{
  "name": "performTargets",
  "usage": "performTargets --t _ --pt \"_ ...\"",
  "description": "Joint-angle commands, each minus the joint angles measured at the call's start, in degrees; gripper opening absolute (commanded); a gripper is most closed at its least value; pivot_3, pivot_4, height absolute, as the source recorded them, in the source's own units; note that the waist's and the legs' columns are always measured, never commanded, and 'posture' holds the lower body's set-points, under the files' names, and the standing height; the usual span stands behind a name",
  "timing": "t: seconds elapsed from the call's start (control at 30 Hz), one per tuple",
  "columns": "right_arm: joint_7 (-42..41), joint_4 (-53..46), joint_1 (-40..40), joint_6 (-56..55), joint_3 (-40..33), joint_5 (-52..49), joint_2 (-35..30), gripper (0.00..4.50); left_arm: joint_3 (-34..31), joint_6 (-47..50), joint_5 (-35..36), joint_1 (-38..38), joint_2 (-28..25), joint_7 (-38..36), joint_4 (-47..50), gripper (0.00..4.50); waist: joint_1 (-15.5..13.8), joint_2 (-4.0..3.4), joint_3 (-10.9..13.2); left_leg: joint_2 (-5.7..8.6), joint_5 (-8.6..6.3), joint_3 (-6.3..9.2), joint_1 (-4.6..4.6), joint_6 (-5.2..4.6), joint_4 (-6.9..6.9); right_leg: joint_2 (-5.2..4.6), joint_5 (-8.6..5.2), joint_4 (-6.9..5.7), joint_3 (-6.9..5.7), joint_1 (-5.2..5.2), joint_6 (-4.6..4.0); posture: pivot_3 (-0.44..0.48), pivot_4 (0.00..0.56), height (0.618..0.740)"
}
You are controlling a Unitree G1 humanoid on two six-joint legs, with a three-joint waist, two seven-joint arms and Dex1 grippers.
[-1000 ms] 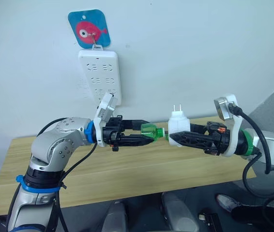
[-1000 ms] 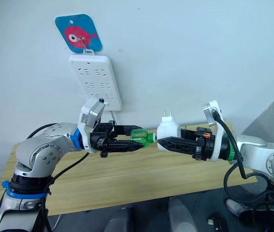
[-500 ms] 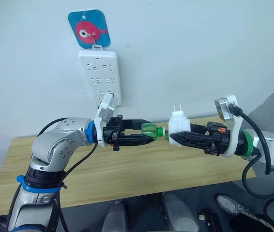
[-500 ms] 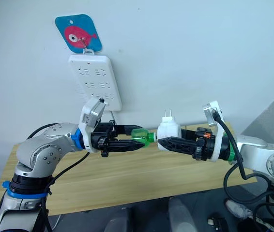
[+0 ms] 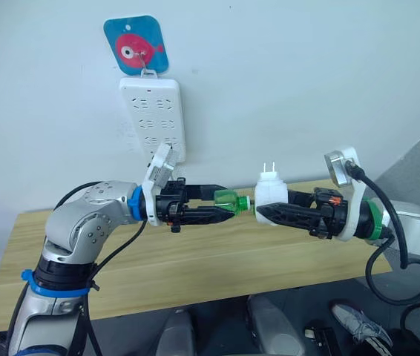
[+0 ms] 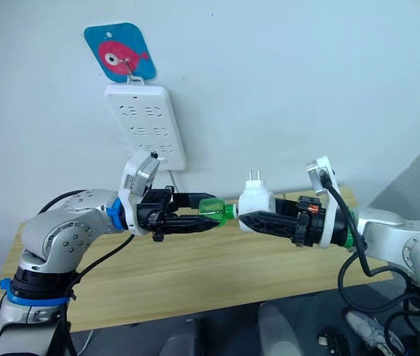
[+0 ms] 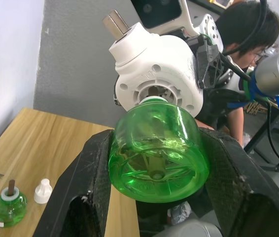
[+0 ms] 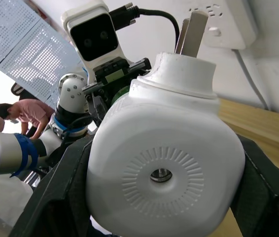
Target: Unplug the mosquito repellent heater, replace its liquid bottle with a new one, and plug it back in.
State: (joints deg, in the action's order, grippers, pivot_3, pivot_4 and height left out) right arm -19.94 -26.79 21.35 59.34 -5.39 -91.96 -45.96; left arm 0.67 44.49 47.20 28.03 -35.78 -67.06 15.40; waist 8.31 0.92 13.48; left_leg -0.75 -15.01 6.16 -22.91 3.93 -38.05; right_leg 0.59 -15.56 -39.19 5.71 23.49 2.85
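The desk (image 5: 195,259) spans the lower part of the eye views below the white wall, and the white power strip (image 5: 153,119) hangs on that wall at about 11 o'clock from the meeting point of the two arms, under a blue fish hanger (image 5: 136,43). The mosquito repellent heater (image 5: 271,199) is unplugged and held in mid-air above the desk, at about 5 o'clock from the strip, its two metal prongs pointing up toward 12 o'clock. The right pincer (image 5: 267,213) is clenched on the heater's rounded body, gripping it from its sides. The left pincer (image 5: 223,206) is clenched on a green liquid bottle (image 5: 227,200), whose neck is just short of the heater's socket at 3 o'clock from the bottle. In the left wrist view the bottle (image 7: 155,150) sits squarely between the black fingers, with the heater's ribbed collar directly behind it, so the step in hand looks like handling the bottle at the heater's socket; whether it is going in or coming out cannot be told. A second green bottle (image 7: 8,207) and a small white cap (image 7: 43,191) stand on the desk. To do this well, the bottle's axis should stay in line with the socket, the right pincer should hold the heater without letting it rotate, and the left should turn without side load, since a tilted neck may cross-thread or snap the wick.
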Motion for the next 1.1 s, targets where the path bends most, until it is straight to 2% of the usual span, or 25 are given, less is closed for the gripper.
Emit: performTargets --t 0.03,0.43,0.8,1.1 --pt "-1.69 -1.49 0.65 -0.29 -0.13 -0.12 0.17 3.15 0.99 -0.44 1.68 0.46 0.42 -1.49 3.61 2.25 -0.02 0.01 -0.03 0.0 0.0 0.0 0.0 0.0 -0.01 0.0 0.0 0.0 0.0 0.0 0.0 -0.197 0.144 0.734" --pt "-1.72 -2.47 1.36 -0.28 0.47 -1.88 0.72 3.15 1.36 -0.82 0.92 0.79 0.74 -1.14 3.18 2.25 0.0 0.0 -0.33 0.0 0.0 0.0 0.01 0.0 -0.02 0.0 0.0 -0.01 0.0 -0.01 0.0 -0.198 0.142 0.734" --pt "-4.43 -0.87 0.22 0.67 -2.44 -1.46 -3.24 3.15 -0.48 -1.78 -0.42 0.4 -1.39 -1.48 0.99 2.25 0.0 0.0 -0.53 0.0 0.0 0.0 0.01 0.0 -0.02 0.0 0.0 -0.01 0.0 -0.01 0.0 -0.198 0.142 0.734" --pt "-3.66 0.23 0.11 -0.02 -2.42 -0.38 -2.54 3.15 -0.23 -1.31 0.37 0.0 -1.25 -1.01 2.02 2.25 0.0 0.01 -0.63 0.0 0.0 0.0 0.01 0.0 -0.02 0.01 0.0 -0.01 0.0 -0.02 0.0 -0.198 0.142 0.734"
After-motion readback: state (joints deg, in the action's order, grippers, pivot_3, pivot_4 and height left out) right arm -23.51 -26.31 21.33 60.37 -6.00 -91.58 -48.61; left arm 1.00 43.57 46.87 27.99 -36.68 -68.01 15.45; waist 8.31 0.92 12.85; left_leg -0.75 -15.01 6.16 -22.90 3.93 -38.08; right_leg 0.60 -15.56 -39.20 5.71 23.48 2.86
